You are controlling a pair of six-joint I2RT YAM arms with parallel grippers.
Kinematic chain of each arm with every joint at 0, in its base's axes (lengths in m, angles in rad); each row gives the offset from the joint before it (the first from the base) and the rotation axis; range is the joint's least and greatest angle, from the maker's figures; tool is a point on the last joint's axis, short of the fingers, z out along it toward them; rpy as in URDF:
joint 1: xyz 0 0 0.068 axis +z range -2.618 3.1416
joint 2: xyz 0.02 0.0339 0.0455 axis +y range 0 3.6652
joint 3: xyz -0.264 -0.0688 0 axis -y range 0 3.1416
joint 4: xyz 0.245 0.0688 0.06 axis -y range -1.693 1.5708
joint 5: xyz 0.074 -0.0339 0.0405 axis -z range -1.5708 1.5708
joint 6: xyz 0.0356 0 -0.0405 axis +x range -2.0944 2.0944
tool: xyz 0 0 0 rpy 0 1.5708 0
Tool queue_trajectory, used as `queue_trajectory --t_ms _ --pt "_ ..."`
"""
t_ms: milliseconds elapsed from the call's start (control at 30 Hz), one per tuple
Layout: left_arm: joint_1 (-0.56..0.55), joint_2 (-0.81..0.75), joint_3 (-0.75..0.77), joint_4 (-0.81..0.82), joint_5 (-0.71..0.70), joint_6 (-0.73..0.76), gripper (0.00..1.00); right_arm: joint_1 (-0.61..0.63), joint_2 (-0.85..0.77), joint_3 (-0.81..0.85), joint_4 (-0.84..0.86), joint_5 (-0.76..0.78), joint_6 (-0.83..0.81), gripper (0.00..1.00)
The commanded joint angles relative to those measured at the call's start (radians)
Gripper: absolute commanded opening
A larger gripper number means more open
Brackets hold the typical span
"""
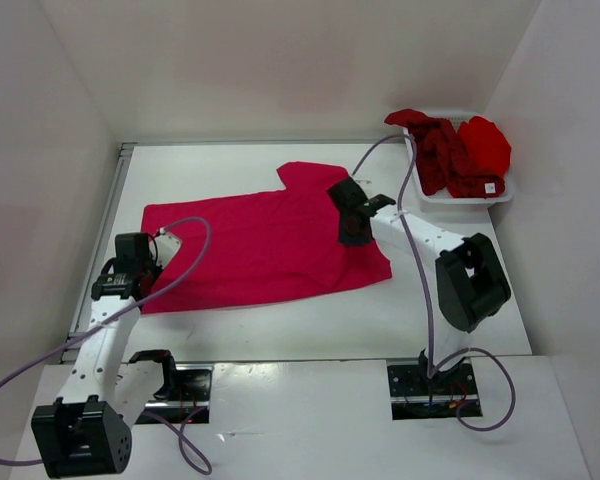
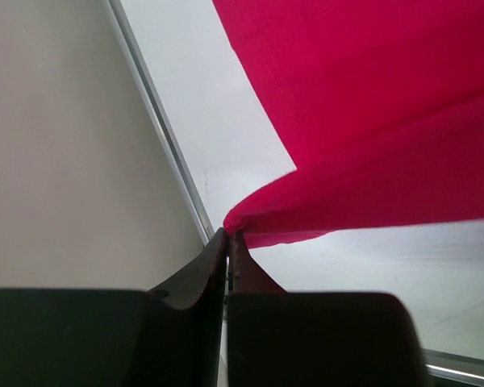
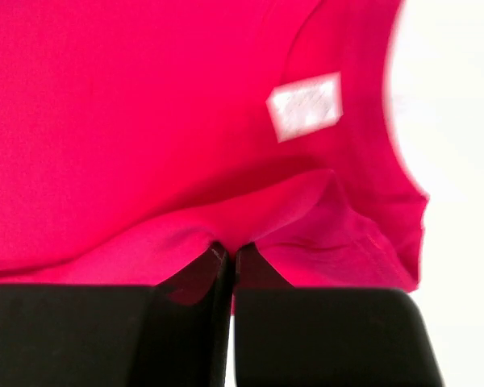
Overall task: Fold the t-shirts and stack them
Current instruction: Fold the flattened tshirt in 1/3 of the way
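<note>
Closest to the lens on the left wrist, the left gripper [image 2: 228,234] is sitting fully closed, its jaws pinching a small peak of the pink shirt's [image 2: 371,105] edge and lifting it off the table [image 2: 226,121]. On the right wrist I am watching the right gripper [image 3: 226,248] doing the same, jaws pressed together on a raised fold of that shirt, with the white tag [image 3: 305,105] showing just beyond at about 1 o'clock, blurred. From above, the pink shirt is lying spread mostly flat across the middle of the table. The left gripper is holding its 8 o'clock corner, and the right gripper is gripping it near the 2 o'clock side. Well apart, at 2 o'clock in the far corner, the basket [image 1: 450,202] is holding the maroon shirt [image 1: 442,155] and the red shirt [image 1: 485,143], both bunched up and touching each other.
</note>
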Motion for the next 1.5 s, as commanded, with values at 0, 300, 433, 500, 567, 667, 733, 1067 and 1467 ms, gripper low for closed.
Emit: queue_trajectory --t_ms 0,300,433,500,567,667,733,1067,1467 --pt "0.017 -0.002 -0.010 0.046 -0.061 -0.021 0.00 -0.065 0.002 0.068 0.107 0.018 -0.036 0.00" --pt "0.026 0.107 -0.010 0.155 -0.041 -0.080 0.00 -0.109 0.147 0.125 0.196 -0.100 -0.104 0.00" --pt "0.026 0.160 -0.010 0.166 -0.041 -0.080 0.00 -0.144 0.158 0.125 0.208 -0.149 -0.104 0.00" --pt "0.026 0.171 0.001 0.166 -0.032 -0.080 0.00 -0.155 0.158 0.134 0.208 -0.160 -0.113 0.00" --pt "0.026 0.180 0.013 0.157 -0.032 -0.080 0.00 -0.155 0.158 0.134 0.199 -0.160 -0.113 0.00" --pt "0.026 0.190 0.013 0.142 -0.022 -0.080 0.00 -0.155 0.158 0.123 0.199 -0.160 -0.113 0.00" --pt "0.026 0.190 0.004 0.142 -0.022 -0.080 0.03 -0.155 0.184 0.114 0.199 -0.160 -0.113 0.15" --pt "0.055 0.271 0.079 0.146 -0.079 -0.071 0.72 -0.232 0.132 0.162 0.125 -0.084 -0.076 0.85" --pt "0.126 0.253 0.021 0.077 0.018 -0.067 0.76 -0.307 -0.011 -0.142 0.124 -0.140 0.077 0.85"
